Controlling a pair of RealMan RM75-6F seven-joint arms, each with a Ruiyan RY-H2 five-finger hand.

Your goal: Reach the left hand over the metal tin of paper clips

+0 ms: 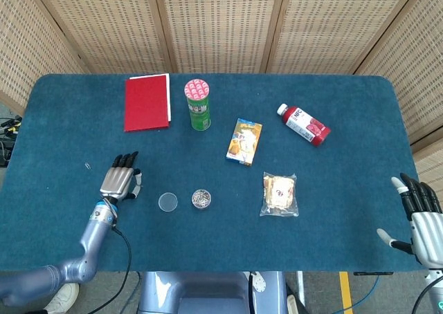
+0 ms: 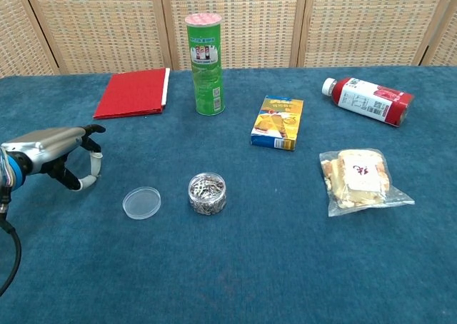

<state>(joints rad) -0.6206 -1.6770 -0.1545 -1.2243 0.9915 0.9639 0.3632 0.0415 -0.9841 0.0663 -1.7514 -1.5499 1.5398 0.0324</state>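
Observation:
The small round metal tin of paper clips (image 1: 201, 198) (image 2: 207, 193) stands uncovered near the table's front middle. Its clear lid (image 1: 167, 202) (image 2: 141, 202) lies flat just left of it. My left hand (image 1: 119, 179) (image 2: 56, 154) hovers low over the cloth, left of the lid and well apart from the tin, thumb and index finger pinched together, holding a tiny paper clip. My right hand (image 1: 421, 211) shows only in the head view, off the table's front right corner, open and empty.
Behind the tin are a red folder (image 1: 147, 102), a green snack can (image 1: 198, 104), a yellow-blue box (image 1: 244, 141), a red bottle lying down (image 1: 304, 124) and a bagged snack (image 1: 279, 194). A tiny clip (image 1: 88, 166) lies far left.

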